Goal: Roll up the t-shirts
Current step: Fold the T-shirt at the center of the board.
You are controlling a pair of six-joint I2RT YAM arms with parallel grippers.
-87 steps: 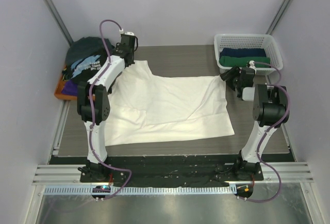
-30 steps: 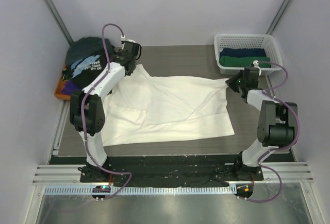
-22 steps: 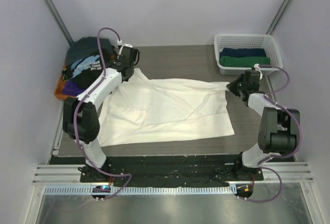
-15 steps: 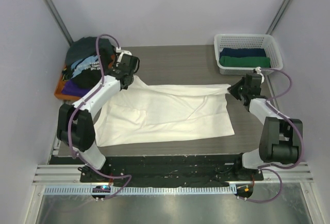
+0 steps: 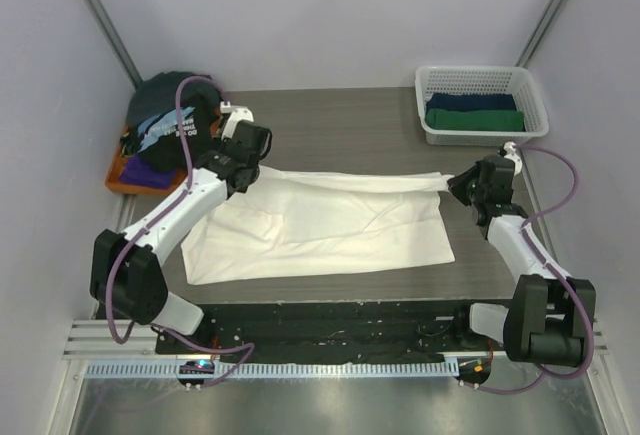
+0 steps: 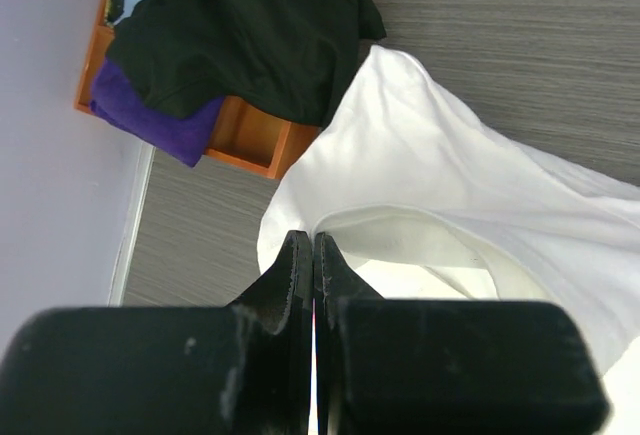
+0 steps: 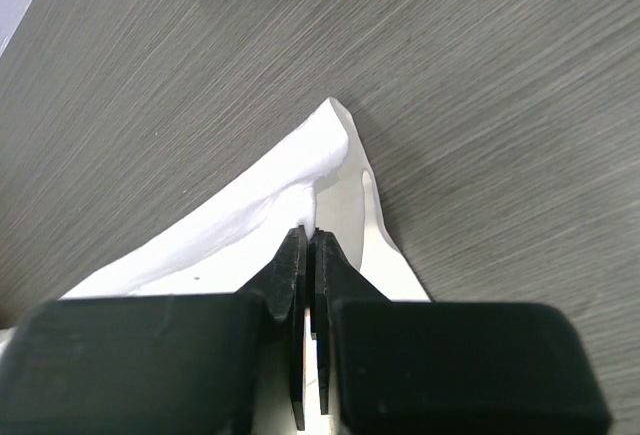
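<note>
You can read no text for certain here. The black t-shirt carries pale lettering in its blue print, but it is too small from above and cut off at the left wrist view's top edge.

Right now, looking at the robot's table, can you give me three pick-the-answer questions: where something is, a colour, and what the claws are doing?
1. Where is the white basket?
A) far right corner of the table
B) near left corner
C) in the middle

2. What colour is the tray under the shirt pile?
A) blue
B) orange
C) green

3. What are the left gripper and right gripper doing?
A) hanging open
B) holding the basket
C) shut on the white t-shirt

Answers:
1 A, it sits far right, near the back wall.
2 B, an orange edge shows beneath the dark shirts.
3 C, both pairs of fingers are closed with white cloth at their tips.
</note>
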